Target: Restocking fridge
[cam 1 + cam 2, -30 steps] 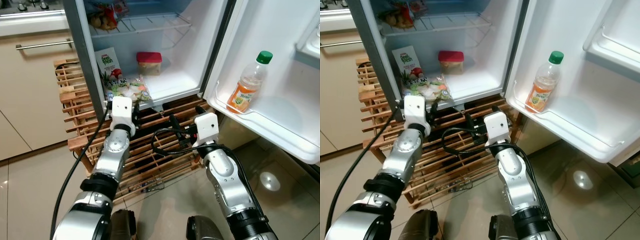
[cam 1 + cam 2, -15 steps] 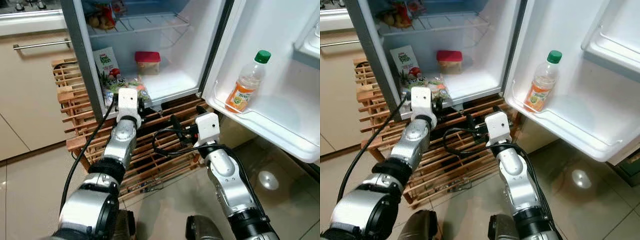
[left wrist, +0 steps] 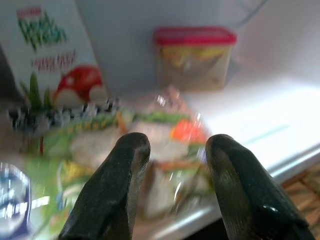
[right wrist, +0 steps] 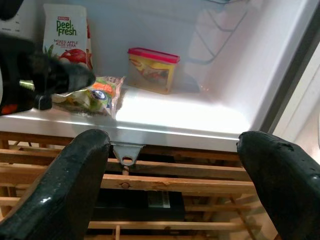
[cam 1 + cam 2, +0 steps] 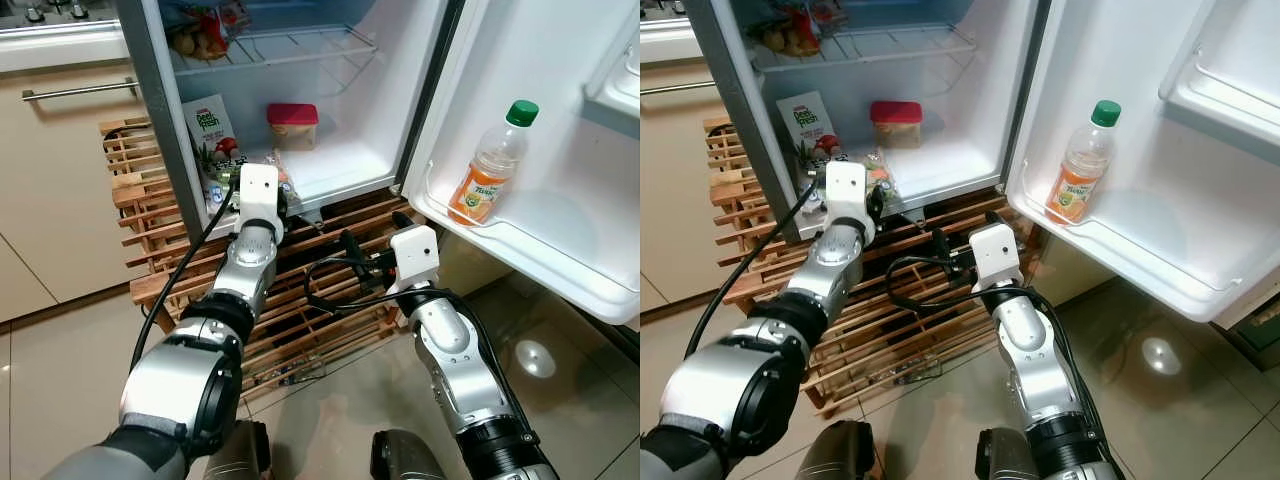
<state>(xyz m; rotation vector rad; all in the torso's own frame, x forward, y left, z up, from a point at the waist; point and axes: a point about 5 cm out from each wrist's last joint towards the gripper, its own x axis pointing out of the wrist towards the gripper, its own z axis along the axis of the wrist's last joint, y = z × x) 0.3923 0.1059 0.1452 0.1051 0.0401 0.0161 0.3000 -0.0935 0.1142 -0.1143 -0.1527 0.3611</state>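
1. Fridge (image 5: 400, 110) open, door (image 5: 560, 170) swung out to the right; standing on a slatted wooden rack (image 5: 170, 270) on a tiled floor (image 5: 70, 380).
2. Bottom shelf (image 4: 170, 117) stocked with three items: juice carton (image 5: 212, 135) upright at the left, salad bag (image 4: 92, 95) lying flat at the front edge just beside the carton, red-lidded tub (image 5: 292, 125) farther back toward the middle.
3. Upper wire shelf (image 5: 290, 45) carrying packaged food (image 5: 200, 30) at its left end; contents too small to identify.
4. Orange drink bottle (image 5: 490, 165) with green cap upright in the lower door bin (image 5: 520, 250), at the hinge end.
5. Left gripper (image 3: 172, 165) reaching over the front lip of the bottom shelf, directly at the salad bag. Fingers (image 3: 115, 180) set a narrow gap apart, bag visible between and beyond them, nothing clamped. Contact with the bag not determinable: near field blurred.
6. Right gripper (image 4: 175, 175) held low before the rack, below the fridge's front edge and well apart from the shelf items. Fingers (image 4: 65, 185) spread wide, nothing between them.
7. Black cable (image 5: 330, 285) looping across the rack between the two wrists; a second cable (image 5: 170, 300) running down along the left arm.
8. Cabinet front with bar handle (image 5: 75, 92) left of the fridge, under a pale worktop (image 5: 60, 45).
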